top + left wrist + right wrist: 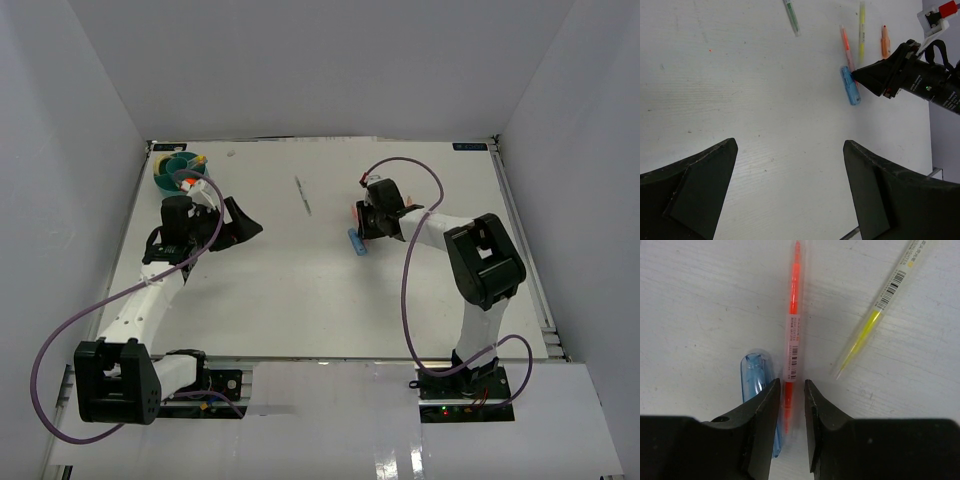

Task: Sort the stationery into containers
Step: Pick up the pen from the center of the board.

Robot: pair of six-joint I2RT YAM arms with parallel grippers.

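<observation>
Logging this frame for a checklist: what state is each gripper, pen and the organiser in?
orange pen: lying flat.
right gripper: fingers straddling the orange pen, grip unclear.
left gripper: open, empty.
blue highlighter: flat, beside orange pen.
yellow pen: flat, untouched.
green pen: flat, untouched.
short orange marker: flat, untouched.
teal organiser: upright, some items inside.

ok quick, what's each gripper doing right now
Left gripper: open, empty.
Right gripper: jaws narrow around the orange pen; whether they grip it cannot be told.
</observation>
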